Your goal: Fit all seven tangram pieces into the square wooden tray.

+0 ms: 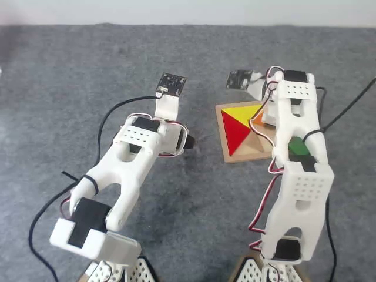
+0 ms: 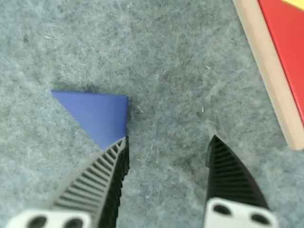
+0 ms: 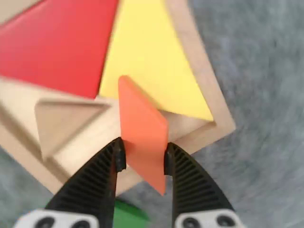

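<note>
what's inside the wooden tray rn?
Red triangle and yellow triangle sit in the wooden tray, with bare wood beside them. The orange piece, clamped in the right jaws, hides the tray floor beneath it.

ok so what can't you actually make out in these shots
High view: the right arm covers much of the wooden tray, so its pieces cannot be counted.
Left wrist view: a finger of the left gripper hides the blue triangle's near tip; contact unclear.
Right wrist view: the green piece is cut off by the picture's edge and the right gripper; shape unknown.
</note>
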